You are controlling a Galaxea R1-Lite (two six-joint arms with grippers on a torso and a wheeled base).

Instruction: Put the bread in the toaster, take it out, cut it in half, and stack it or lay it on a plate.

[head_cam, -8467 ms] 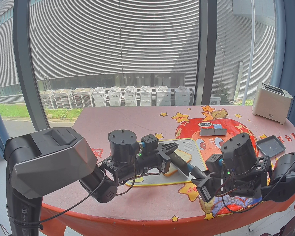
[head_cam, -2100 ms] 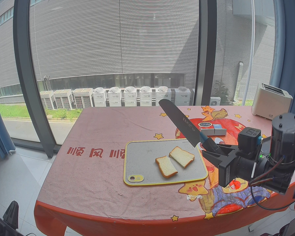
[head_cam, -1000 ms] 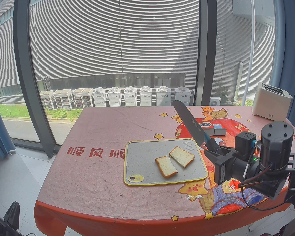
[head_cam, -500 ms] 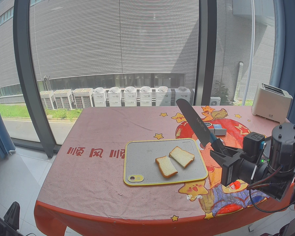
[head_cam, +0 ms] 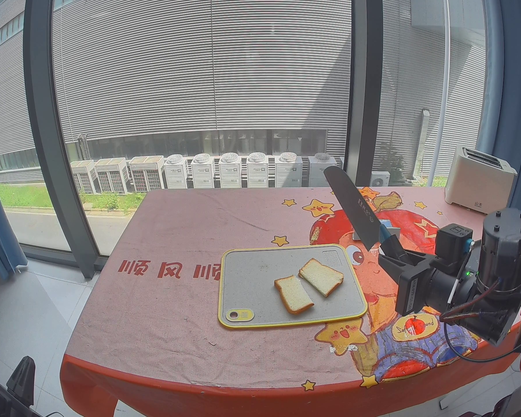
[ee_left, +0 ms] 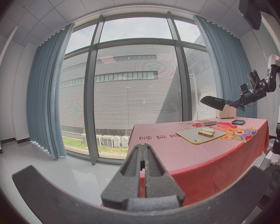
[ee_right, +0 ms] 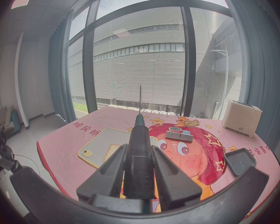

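Two halves of a bread slice lie side by side on the grey cutting board (head_cam: 249,285): the near half (head_cam: 294,294) and the far half (head_cam: 321,276). My right gripper (head_cam: 396,256) is shut on the handle of a black knife (head_cam: 353,204). It holds the knife in the air just right of the board, blade tilted up and back-left. In the right wrist view the knife (ee_right: 139,159) sits between the fingers, its blade edge-on. My left gripper (ee_left: 142,168) is shut on nothing, low and far left of the table. The white toaster (head_cam: 479,182) stands at the back right.
A dark rectangular tray (ee_right: 239,161) lies on the table to the right, in front of the toaster (ee_right: 241,118). A small grey block (ee_right: 179,135) sits behind the board on the apple picture. The tablecloth left of the board is bare.
The left arm has left the table and the knife has lifted off the bread, which lies in two halves. Over the last second the knife moved right and back.
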